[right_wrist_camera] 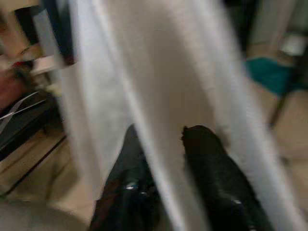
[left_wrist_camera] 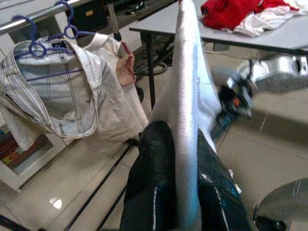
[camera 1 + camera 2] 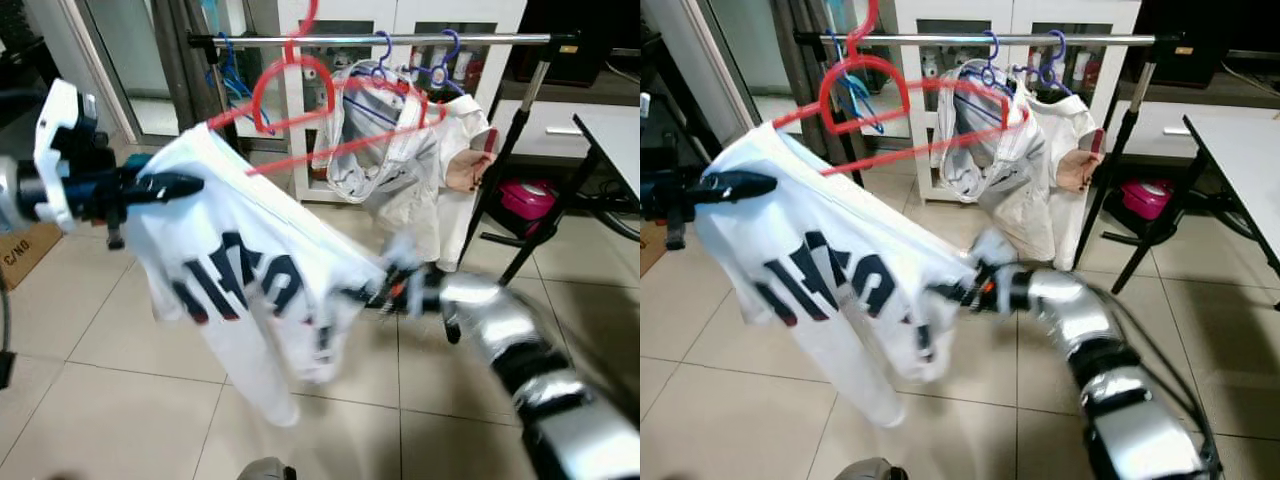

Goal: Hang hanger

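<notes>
A red hanger (image 3: 300, 100) carries a white T-shirt (image 3: 240, 270) with dark lettering, and it hangs tilted in front of the metal rail (image 3: 480, 40). Its hook rises past the rail and out of the picture, so I cannot tell whether it rests on the rail. My left gripper (image 3: 185, 185) is shut on the shirt's shoulder at the left; in the left wrist view the fabric (image 2: 185, 96) is pinched between the two black fingers (image 2: 149, 192). My right gripper (image 3: 375, 290) is shut on the shirt's right shoulder, and the cloth (image 1: 159, 96) runs between its fingers (image 1: 207, 159).
A beige jacket (image 3: 400, 150) on blue hangers takes the middle of the rail, with an empty blue hanger (image 3: 235, 80) to its left. The rack's black legs slant down at the right beside a pink object (image 3: 525, 200). A grey table (image 3: 615, 130) stands at the right.
</notes>
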`<state>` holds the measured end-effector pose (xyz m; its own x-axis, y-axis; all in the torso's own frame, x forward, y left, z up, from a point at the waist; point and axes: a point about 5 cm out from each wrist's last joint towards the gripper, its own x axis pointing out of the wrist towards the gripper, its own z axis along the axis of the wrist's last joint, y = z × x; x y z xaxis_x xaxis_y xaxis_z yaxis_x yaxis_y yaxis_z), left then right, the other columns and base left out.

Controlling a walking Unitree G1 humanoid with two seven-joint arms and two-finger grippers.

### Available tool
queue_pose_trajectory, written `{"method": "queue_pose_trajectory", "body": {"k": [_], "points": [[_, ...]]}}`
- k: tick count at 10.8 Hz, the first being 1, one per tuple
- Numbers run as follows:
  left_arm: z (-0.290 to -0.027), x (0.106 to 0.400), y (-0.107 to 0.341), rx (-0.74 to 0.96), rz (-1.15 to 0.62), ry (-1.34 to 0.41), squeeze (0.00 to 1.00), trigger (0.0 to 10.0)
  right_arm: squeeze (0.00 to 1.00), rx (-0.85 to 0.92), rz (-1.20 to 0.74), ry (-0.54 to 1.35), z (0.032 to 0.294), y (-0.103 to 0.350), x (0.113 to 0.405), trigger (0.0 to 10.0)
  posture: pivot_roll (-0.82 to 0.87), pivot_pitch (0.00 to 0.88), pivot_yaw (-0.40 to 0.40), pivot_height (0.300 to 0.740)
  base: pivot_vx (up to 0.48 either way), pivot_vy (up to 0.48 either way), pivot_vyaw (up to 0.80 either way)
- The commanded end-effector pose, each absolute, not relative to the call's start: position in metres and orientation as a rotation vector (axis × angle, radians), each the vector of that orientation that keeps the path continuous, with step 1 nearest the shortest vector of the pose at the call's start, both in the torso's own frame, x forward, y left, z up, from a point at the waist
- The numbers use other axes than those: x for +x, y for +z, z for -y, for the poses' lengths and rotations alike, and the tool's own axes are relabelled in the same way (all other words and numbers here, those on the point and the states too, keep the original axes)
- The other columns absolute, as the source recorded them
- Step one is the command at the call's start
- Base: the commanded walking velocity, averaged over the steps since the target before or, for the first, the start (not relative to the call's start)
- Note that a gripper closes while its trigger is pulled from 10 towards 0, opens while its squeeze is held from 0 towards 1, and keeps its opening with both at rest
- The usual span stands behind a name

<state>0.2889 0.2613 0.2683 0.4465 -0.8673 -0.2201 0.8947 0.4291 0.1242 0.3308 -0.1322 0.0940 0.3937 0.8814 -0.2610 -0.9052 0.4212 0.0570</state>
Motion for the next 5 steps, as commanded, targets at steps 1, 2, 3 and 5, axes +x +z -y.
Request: {"method": "queue_pose_trajectory", "body": {"k": [1, 2, 3, 5], "points": [[-0.27, 0.282, 0.284, 0.268, -0.068, -1.062, 0.0, 0.0, 0.0, -0.1, -0.292, 1.003, 0.154, 0.093, 0.337, 0.0, 0.05, 0.0, 0.084, 0.74, 0.0, 0.0, 0.0], [-0.27, 0.277, 0.278, 0.255, -0.077, -1.066, 0.0, 0.0, 0.0, -0.124, -0.281, 0.86, 0.172, 0.1, 0.347, 0.0, 0.05, 0.0, 0.078, 0.74, 0.0, 0.0, 0.0], [-0.27, 0.273, 0.275, 0.25, -0.081, -1.066, 0.0, 0.0, 0.0, -0.135, -0.27, 0.785, 0.182, 0.105, 0.351, 0.0, 0.05, 0.0, 0.076, 0.74, 0.0, 0.0, 0.0], [-0.27, 0.265, 0.268, 0.252, -0.108, -1.067, 0.0, 0.0, 0.0, -0.164, -0.238, 0.649, 0.198, 0.116, 0.36, 0.0, 0.05, 0.0, 0.072, 0.74, 0.0, 0.0, 0.0]]}}
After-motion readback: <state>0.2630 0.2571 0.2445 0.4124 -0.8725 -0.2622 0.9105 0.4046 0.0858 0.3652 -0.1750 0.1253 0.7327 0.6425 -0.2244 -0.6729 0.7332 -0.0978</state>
